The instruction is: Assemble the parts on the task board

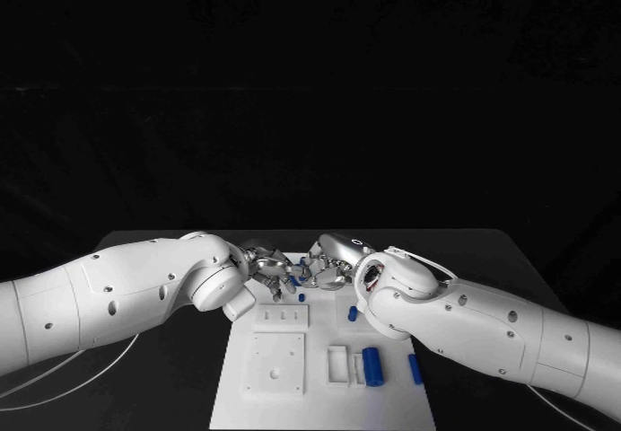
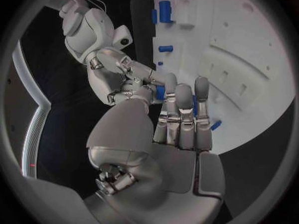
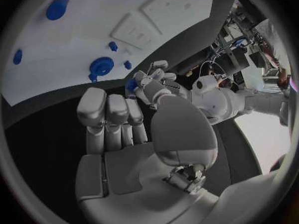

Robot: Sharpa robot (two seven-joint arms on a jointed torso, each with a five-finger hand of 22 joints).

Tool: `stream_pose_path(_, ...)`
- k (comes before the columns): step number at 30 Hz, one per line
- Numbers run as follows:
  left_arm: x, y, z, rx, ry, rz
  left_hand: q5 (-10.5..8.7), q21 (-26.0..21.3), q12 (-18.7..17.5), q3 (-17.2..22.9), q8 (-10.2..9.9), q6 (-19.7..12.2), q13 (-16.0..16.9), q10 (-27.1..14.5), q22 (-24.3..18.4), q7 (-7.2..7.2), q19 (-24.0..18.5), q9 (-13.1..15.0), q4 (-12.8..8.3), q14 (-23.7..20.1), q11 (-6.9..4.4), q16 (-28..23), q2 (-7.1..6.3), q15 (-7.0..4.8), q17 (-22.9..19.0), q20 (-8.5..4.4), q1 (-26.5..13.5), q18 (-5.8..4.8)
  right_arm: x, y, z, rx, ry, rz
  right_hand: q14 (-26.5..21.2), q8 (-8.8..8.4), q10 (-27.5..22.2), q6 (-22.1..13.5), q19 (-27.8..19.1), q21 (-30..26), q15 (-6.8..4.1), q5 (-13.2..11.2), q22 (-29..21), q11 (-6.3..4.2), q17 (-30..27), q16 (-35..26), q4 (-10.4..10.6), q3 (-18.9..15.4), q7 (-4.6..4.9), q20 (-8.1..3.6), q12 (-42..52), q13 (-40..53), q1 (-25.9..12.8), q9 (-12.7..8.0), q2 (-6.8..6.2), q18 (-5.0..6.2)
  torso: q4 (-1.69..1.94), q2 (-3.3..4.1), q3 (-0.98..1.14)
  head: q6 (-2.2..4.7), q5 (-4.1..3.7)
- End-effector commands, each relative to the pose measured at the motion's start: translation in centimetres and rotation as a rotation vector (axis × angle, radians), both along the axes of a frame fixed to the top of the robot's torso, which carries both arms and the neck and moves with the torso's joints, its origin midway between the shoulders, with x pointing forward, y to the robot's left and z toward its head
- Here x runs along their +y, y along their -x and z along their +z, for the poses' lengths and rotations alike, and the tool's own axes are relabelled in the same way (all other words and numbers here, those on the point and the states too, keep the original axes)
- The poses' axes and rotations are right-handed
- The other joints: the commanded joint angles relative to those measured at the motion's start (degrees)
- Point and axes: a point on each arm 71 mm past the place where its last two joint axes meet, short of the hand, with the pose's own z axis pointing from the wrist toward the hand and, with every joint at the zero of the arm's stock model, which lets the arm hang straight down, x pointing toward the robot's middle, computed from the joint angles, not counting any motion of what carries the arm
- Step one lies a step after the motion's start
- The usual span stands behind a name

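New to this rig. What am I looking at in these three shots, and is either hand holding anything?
It is a two-armed robot at a black table. The head view looks down from the robot's head; the two round pictures come from fisheye cameras at each wrist, behind that arm's own hand. The left hand and right hand meet at the far end of the white task board. Small blue parts lie on the board, such as a blue cylinder. In the wrist views a small blue part sits between the fingertips of the two hands; which hand actually grips it I cannot tell.
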Motion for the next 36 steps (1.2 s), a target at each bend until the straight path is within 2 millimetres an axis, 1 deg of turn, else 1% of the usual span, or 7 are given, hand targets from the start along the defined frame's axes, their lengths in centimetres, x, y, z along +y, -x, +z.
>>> stream_pose_path(1,-0.3,0.2,-0.1,0.018,0.022,-0.026,0.61,0.71,-0.03,5.32,1.46,-0.62,0.0,0.52,0.86,-0.32,-0.57,6.3,-4.76,-0.39,-0.2,0.47,1.8,-0.08,0.25,-0.12,-0.49,-0.05,-0.2,-0.2,0.0,-0.003,0.019,-0.004,-0.08,0.25,0.03,5.06,2.84,-0.27,-0.34,0.01,6.83,-0.24,0.02,-0.33,0.01,0.27,-0.78,-0.27,0.29,0.08,-0.02,0.07,0.77,-0.29,-0.04,-0.03,-0.02,0.03,0.1)
stream_pose_path(6,-0.3,0.2,0.0,0.017,0.036,-0.024,0.2,1.2,0.42,7.44,0.91,0.11,0.31,0.62,1.8,-0.45,-0.81,7.36,-7.83,-0.32,-0.26,0.77,2.95,-0.14,0.24,-0.14,-3.03,0.14,-0.2,-0.2,-0.1,0.0,0.023,-0.003,-0.08,0.26,0.02,5.07,2.82,-0.32,-0.34,-0.14,6.83,-0.23,-0.01,-0.36,-0.02,0.25,-0.78,-0.27,0.27,0.09,-0.02,0.08,0.8,-0.29,-0.07,-0.01,-0.03,0.11,0.12)
stream_pose_path(17,-0.3,0.2,0.0,0.015,0.052,-0.019,-0.24,1.03,0.45,7.82,-2.57,3.25,0.41,1.43,2.53,-0.84,-0.53,8.36,-9.89,0.08,-0.5,1.07,3.83,-0.44,0.24,-0.41,-4.9,-0.02,-0.4,-0.3,-0.1,-0.003,0.009,-0.01,-0.13,0.22,-0.92,4.76,2.73,-0.83,-0.31,-1.07,6.71,-0.24,-0.32,-0.75,0.91,-0.99,-0.96,-0.25,-1.05,-1.04,-0.14,-0.01,0.05,-0.18,-0.03,0.02,0.03,0.38,0.08)
stream_pose_path(21,-0.3,0.2,0.0,0.013,0.051,-0.016,-0.33,1.27,0.28,7.87,-4.37,4.91,0.33,2.34,2.89,-1.07,-0.16,8.59,-10.72,0.6,-0.71,1.51,3.69,-0.64,0.52,-0.63,-4.82,0.0,-0.6,-0.4,0.0,-0.006,-0.007,-0.014,-0.18,0.14,-2.2,2.73,2.62,-1.51,-0.19,-5.15,6.55,-0.04,-0.76,-1.24,4.84,-4.36,-1.0,-0.19,-2.67,-2.53,-1.64,-0.25,-3.41,0.0,-0.07,0.01,0.04,0.48,0.15)
stream_pose_path(25,-0.3,0.2,0.0,0.008,0.047,-0.014,-0.37,1.39,0.41,7.74,-4.69,5.82,0.43,3.03,3.03,-1.32,0.01,8.63,-11.09,0.97,-0.91,1.81,3.57,-0.83,0.7,-0.78,-4.92,-0.03,-0.7,-0.5,0.0,-0.014,-0.025,-0.014,-0.27,0.22,-3.17,-0.29,2.51,-2.52,0.27,-3.82,6.35,0.61,-1.31,-1.87,9.9,-10.02,0.03,0.26,-3.96,-3.94,0.01,-0.25,-5.63,0.39,-0.09,0.02,0.06,0.47,0.12)
stream_pose_path(29,-0.2,0.2,0.0,0.002,0.036,-0.015,-0.31,1.45,0.29,7.62,-5.24,6.89,0.47,3.79,3.2,-1.56,0.19,8.72,-11.74,1.21,-1.05,2.04,3.43,-1.06,0.96,-1.04,-5.34,-0.21,-1.0,-0.5,0.1,-0.026,-0.044,-0.019,-0.52,0.23,-4.4,-3.69,2.49,-3.68,0.75,-2.8,6.23,1.32,-1.85,-2.43,14.2,-15.52,1.13,0.84,-5.03,-5.55,2.78,-0.3,-6.55,0.93,-0.03,0.0,0.05,0.53,0.06)
stream_pose_path(36,-0.1,0.1,0.0,-0.006,0.009,-0.015,-0.4,1.56,0.12,7.35,-5.78,8.31,0.57,4.87,3.36,-1.91,0.71,8.13,-12.19,1.8,-1.33,2.37,3.27,-1.36,1.3,-1.34,-5.85,-0.36,-2.0,-0.4,0.1,-0.049,-0.075,-0.037,-1.26,0.18,-6.88,-8.2,2.31,-5.78,1.48,-1.6,5.94,2.26,-2.65,-3.09,16.19,-19.78,2.25,1.63,-6.21,-8.1,3.95,-0.35,-7.31,1.5,0.02,0.02,0.06,0.69,0.25)
